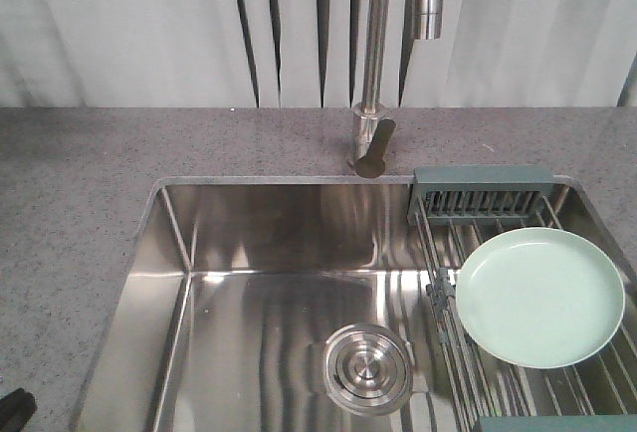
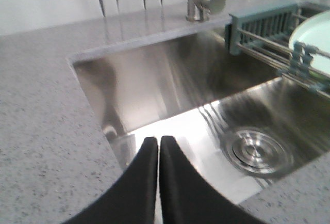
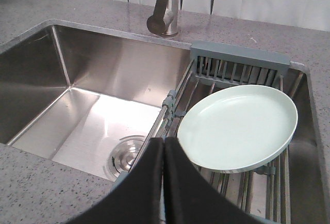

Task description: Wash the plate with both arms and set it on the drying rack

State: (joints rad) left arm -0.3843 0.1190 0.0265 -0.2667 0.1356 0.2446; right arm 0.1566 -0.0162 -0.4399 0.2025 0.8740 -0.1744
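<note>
Resting on the drying rack point(image 3: 234, 72) at the sink's right, the plate point(image 3: 238, 127) needs opened fingers, as both grippers point(image 3: 163, 146) point(image 2: 158, 144) are clenched empty.

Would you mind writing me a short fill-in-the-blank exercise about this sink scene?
1. The plate rests on the ____.
2. The left gripper has its jaws ____.
3. The sink has a round ____ in its floor.
4. The rack sits on the sink's ____ side in the front view.

Missing words: rack; shut; drain; right
</note>
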